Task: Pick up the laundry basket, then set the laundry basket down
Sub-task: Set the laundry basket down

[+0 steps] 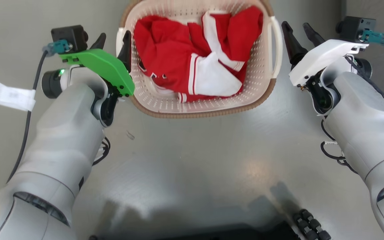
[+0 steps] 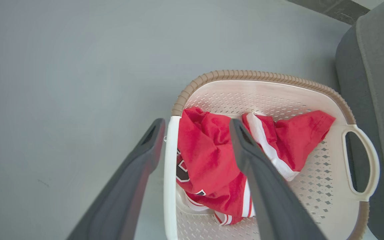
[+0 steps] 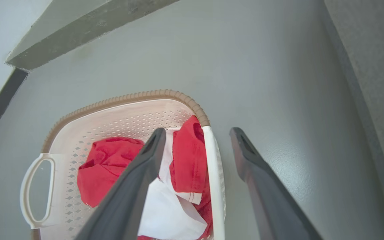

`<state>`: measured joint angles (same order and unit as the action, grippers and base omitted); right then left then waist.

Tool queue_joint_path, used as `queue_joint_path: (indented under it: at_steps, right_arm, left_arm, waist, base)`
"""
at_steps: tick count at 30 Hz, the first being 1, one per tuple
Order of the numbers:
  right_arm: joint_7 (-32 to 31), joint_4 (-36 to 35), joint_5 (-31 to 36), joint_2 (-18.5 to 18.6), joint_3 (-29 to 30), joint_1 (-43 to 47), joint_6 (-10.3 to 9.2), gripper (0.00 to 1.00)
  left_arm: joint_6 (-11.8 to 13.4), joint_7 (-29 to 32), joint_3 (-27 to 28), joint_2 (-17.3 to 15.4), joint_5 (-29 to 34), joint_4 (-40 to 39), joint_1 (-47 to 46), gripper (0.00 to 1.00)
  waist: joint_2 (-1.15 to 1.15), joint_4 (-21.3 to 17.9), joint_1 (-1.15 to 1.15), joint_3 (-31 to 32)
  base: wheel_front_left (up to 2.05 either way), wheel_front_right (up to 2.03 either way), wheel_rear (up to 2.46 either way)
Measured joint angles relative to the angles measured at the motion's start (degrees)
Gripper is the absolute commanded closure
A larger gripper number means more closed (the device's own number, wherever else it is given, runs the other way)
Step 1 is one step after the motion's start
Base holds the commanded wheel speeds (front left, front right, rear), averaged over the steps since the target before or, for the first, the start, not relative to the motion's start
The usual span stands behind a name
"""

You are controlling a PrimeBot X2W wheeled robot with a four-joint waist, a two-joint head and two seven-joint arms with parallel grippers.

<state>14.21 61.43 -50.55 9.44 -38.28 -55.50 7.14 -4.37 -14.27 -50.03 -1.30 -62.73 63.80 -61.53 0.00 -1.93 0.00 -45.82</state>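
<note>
Head view first: the laundry basket (image 1: pixel 195 115) sits on the grey floor (image 1: pixel 192 156), and a red and white garment (image 1: pixel 178 56) is bunched up inside it. At the basket's left side is the left gripper (image 1: pixel 113 46), fingers spread wide, one tip over the inside of the basket and the other outside, with the white left handle (image 1: pixel 120 40) between them. It holds nothing. At the basket's right side, just beside the white right handle (image 1: pixel 276 46), the right gripper (image 1: pixel 301 38) has its fingers parted too, and they are empty.

On to the left wrist view: the left gripper (image 2: pixel 197 125) has its two dark fingers well apart, and the basket's near handle bar (image 2: pixel 170 173) runs up between them without a grip on it. The garment (image 2: pixel 205 150) lies just past that bar. Beyond the basket's far handle (image 2: pixel 372 160) stands something covered in grey fabric (image 2: pixel 378 83).

Right wrist view now: the right gripper (image 3: pixel 197 133) is open, with one finger over the basket's inside and the other over the floor. The near handle (image 3: pixel 216 186) shows in the gap between them, and I cannot tell whether either finger touches it
</note>
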Motion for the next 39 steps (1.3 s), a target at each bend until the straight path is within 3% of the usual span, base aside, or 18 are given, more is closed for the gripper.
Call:
queue_joint_path:
  at_steps: [20, 39]
  right_arm:
    - [0.2, -11.1, 4.8, 2.4, 6.8, 9.1, -0.01, 0.0]
    - [0.2, -21.2, 11.3, 2.0, 14.0, 21.7, -0.01, 0.0]
  left_arm:
    - [-0.7, -0.2, 10.4, -2.8, 4.9, -9.0, 9.8, 0.0]
    - [-0.7, -0.2, 20.7, -4.8, 15.1, -21.0, 23.2, 0.0]
  waist:
    - [0.0, -0.6, 0.0, 14.3]
    - [0.0, -0.2, 0.0, 28.3]
  base:
    - [0.0, 0.0, 0.0]
    - [0.0, 0.0, 0.0]
